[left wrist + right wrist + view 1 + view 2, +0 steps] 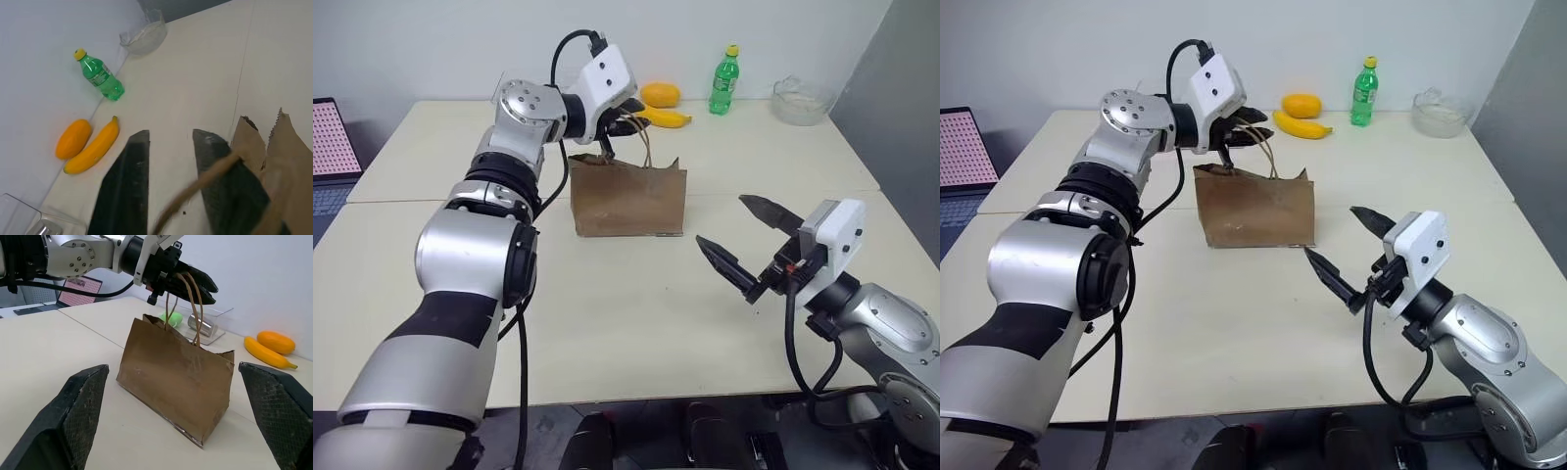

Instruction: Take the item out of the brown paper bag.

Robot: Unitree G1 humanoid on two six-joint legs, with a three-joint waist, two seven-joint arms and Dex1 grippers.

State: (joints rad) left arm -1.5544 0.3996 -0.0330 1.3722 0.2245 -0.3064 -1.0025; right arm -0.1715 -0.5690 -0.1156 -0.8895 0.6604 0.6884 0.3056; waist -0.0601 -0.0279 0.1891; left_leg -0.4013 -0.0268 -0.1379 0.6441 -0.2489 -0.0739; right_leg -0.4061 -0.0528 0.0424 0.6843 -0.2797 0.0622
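The brown paper bag (628,201) stands upright near the middle of the table, its mouth open at the top. Its two tan handles (193,308) rise to my left gripper (625,122), which hovers just above the bag's mouth. In the left wrist view the two black fingers (122,186) stand apart, and one handle (195,188) lies across one finger. The item is hidden inside the bag. My right gripper (722,220) is wide open, high over the table to the right of the bag, with nothing between its fingers.
Along the table's far edge are a green bottle (725,80), a banana (666,117), a round yellow-orange fruit (660,94) and a glass bowl (800,100). A clear tray with a can (205,328) sits behind the bag. A laptop (331,147) is far left.
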